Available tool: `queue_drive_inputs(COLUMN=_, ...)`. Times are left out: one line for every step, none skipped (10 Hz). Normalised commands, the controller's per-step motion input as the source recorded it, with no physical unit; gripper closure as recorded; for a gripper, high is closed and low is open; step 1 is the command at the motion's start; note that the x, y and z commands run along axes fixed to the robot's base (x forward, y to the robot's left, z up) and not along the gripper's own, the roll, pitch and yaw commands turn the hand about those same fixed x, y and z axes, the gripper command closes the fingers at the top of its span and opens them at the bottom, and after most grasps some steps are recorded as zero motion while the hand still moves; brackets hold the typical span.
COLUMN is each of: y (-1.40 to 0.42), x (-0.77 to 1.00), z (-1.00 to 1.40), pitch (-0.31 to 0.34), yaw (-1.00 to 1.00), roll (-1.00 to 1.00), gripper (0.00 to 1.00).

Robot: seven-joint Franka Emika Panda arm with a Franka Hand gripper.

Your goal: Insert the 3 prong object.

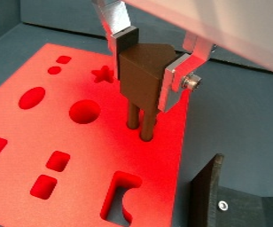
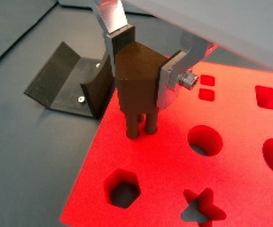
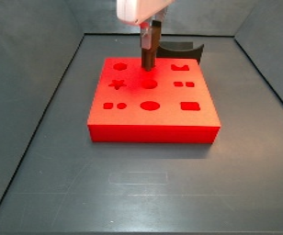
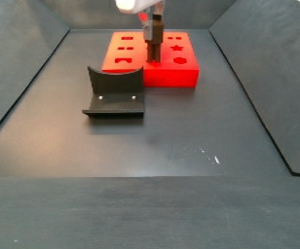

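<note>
My gripper [image 1: 145,71] is shut on the 3 prong object [image 1: 139,84], a dark brown piece with thin parallel prongs pointing down; it also shows in a wrist view [image 2: 133,84]. The prong tips [image 1: 140,133] touch or enter the top of the red block [image 1: 56,133] near its edge toward the fixture. In both side views the gripper [image 3: 149,37] [image 4: 152,29] stands upright over the block's far part [image 3: 151,96] [image 4: 153,53]. How deep the prongs sit is not clear.
The red block has several shaped holes: star [image 1: 102,74], round [image 1: 84,111], oval [image 1: 30,97], squares [image 1: 58,160]. The dark fixture [image 4: 114,92] stands on the grey floor beside the block, also seen in wrist views [image 1: 210,191] [image 2: 66,80]. Bin walls surround the floor.
</note>
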Motion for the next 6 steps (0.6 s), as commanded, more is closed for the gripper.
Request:
queue_drive_inputs(y=0.0, x=-0.08, z=-1.0, pitch=-0.003, yaw=0.0, roll=0.0, gripper=1.0)
queue_drive_inputs(y=0.0, x=-0.14, z=-1.0, pitch=0.0, yaw=0.0, roll=0.0, gripper=1.0)
queue_drive_inputs(y=0.0, x=-0.04, z=-1.0, pitch=0.0, yaw=0.0, roll=0.0, gripper=1.0)
queue_drive_inputs(y=0.0, x=0.01, z=-1.0, pitch=0.009, yaw=-0.02, roll=0.0, gripper=1.0)
queue_drive_inputs(y=0.0, x=0.05, z=-0.99, pitch=0.063, yaw=-0.02, roll=0.01, gripper=1.0)
queue_drive_inputs(y=0.0, x=0.09, z=-0.77, pitch=0.133, yaw=-0.11, roll=0.08, gripper=1.0)
